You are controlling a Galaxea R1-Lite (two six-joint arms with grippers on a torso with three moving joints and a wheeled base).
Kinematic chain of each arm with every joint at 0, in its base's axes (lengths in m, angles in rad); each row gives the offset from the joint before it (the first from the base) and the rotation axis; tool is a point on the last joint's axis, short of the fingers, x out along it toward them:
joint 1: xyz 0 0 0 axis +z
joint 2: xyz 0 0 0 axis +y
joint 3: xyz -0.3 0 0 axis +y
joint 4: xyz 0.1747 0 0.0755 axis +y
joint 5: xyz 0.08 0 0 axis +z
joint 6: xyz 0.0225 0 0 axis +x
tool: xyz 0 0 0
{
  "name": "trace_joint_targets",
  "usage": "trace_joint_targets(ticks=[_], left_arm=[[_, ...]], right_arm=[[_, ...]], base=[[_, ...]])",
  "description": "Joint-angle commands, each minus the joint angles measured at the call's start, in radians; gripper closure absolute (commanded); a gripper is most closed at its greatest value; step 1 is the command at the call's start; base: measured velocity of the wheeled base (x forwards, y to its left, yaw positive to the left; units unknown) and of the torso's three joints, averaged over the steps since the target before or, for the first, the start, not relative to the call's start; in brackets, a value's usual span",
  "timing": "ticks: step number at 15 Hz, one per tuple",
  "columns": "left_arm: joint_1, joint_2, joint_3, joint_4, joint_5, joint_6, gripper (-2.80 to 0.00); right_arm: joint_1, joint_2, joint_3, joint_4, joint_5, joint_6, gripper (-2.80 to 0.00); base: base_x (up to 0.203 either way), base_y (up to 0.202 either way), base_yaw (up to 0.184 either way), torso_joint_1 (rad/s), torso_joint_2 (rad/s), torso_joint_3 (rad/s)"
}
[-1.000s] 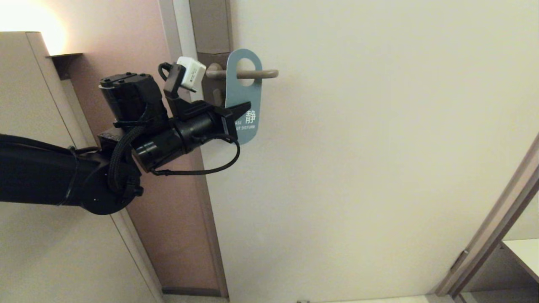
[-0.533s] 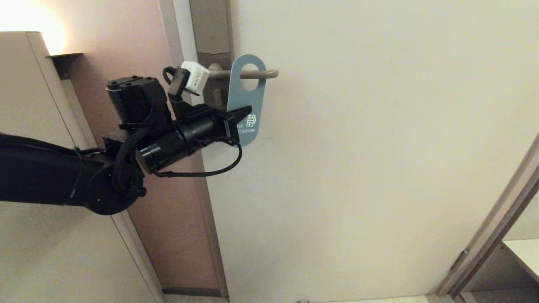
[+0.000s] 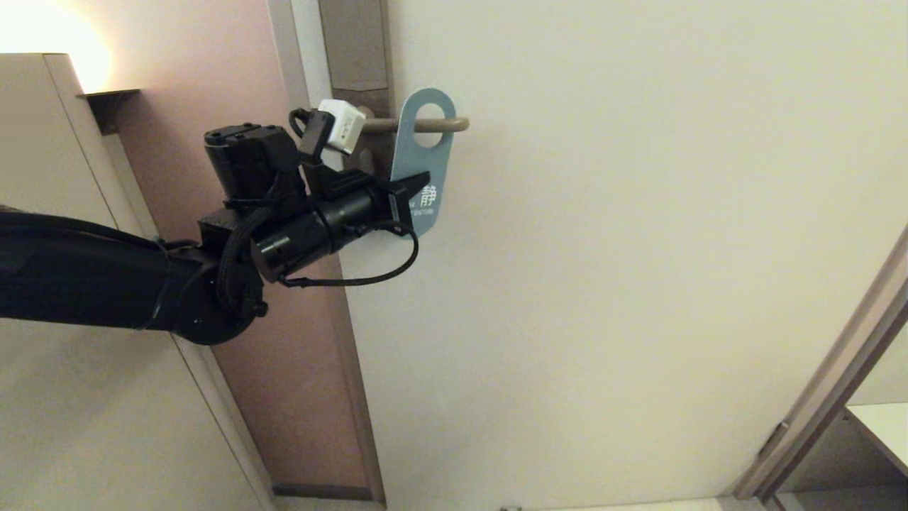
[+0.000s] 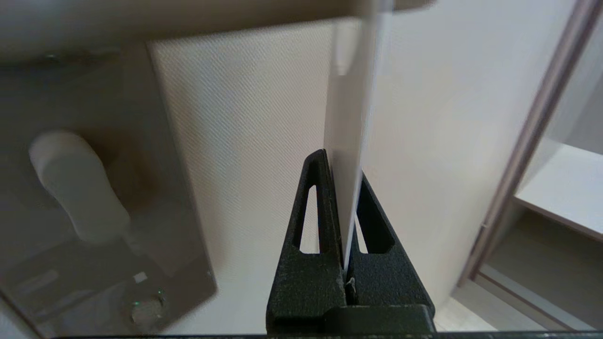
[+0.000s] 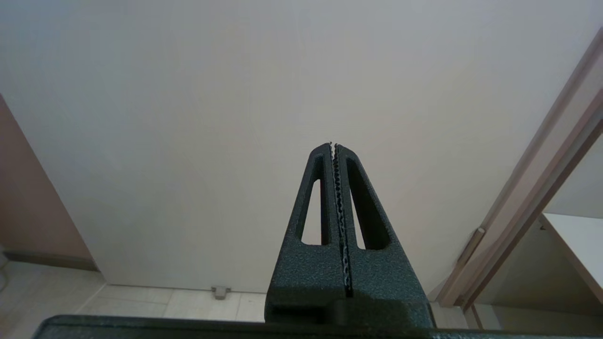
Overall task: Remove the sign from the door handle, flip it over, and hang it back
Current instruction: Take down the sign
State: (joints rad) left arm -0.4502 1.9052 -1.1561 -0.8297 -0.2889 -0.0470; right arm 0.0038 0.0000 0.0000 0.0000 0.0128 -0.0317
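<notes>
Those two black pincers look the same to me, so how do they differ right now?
The left pincer is raised at the door handle, clamped on the blue sign; the right pincer is shut on nothing. The left one is at work; the right one points at the bare door, away from the handle. Both are black, with slotted fingers.

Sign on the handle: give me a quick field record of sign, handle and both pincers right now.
sign: blue side facing out, hole around the lever, not yet off
door handle: horizontal lever, tip free
left pincer: shut on the sign's lower part
right pincer: shut, holding nothing, pointing at the bare door
</notes>
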Motion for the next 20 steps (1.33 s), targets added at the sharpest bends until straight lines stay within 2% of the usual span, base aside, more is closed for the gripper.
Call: trace_joint_targets(ticks=[1,14,20], left_arm=[[-0.004,0.023,-0.022,0.000,-0.001,-0.001,0.00],[-0.024,0.076,-0.089,0.003,0.001,-0.001,0.00],[-0.068,0.092,-0.089,0.003,0.030,-0.002,0.00]], right_arm=[[0.000,0.002,0.000,0.000,0.001,-0.001,0.00],[0.001,0.002,0.000,0.000,0.001,-0.001,0.00],[0.001,0.002,0.000,0.000,0.001,-0.001,0.00]], base=[[0.000,0.000,0.000,0.000,0.00,0.000],[0.000,0.000,0.000,0.000,0.00,0.000],[0.000,0.000,0.000,0.000,0.00,0.000]])
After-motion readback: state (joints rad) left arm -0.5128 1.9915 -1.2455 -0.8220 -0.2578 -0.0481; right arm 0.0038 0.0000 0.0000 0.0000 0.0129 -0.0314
